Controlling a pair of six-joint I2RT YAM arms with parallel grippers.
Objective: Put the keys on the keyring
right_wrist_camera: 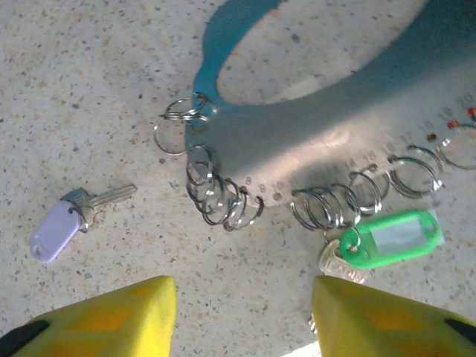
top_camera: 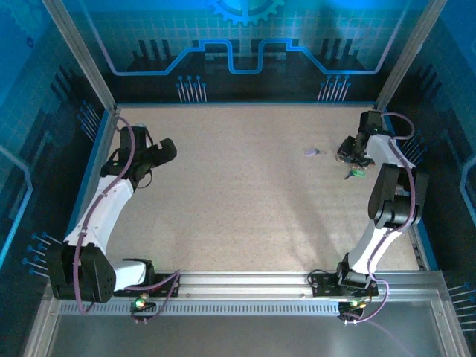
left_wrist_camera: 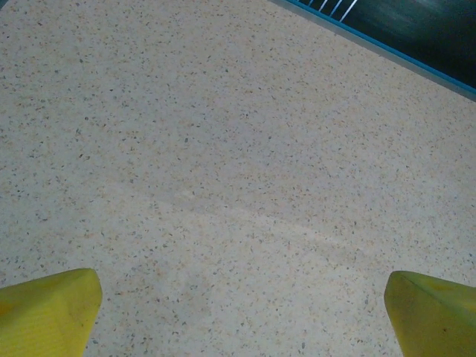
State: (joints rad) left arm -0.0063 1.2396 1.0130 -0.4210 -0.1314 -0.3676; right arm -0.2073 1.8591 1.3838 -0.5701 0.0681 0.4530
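Note:
A large flat grey metal keyring (right_wrist_camera: pixel 297 145) with numbered holes lies on the table, and several small wire split rings (right_wrist_camera: pixel 216 195) hang along its edge. A silvery key (right_wrist_camera: pixel 111 198) on a pale lilac tag (right_wrist_camera: pixel 53 232) lies apart to its left. Another silvery key (right_wrist_camera: pixel 341 262) hangs from a green tag (right_wrist_camera: pixel 394 236) by the ring's rim. My right gripper (right_wrist_camera: pixel 242 316) hovers open just in front of the ring, holding nothing. It stands at the far right of the table (top_camera: pixel 355 149). My left gripper (left_wrist_camera: pixel 242 312) is open over bare table at the far left (top_camera: pixel 160 152).
In the top view the lilac tag (top_camera: pixel 312 152) lies left of the right gripper and the green tag (top_camera: pixel 358 172) just in front of it. Blue walls and metal posts (top_camera: pixel 82 56) enclose the speckled tabletop (top_camera: pixel 238 208). The back edge (left_wrist_camera: pixel 387 48) runs near the left gripper.

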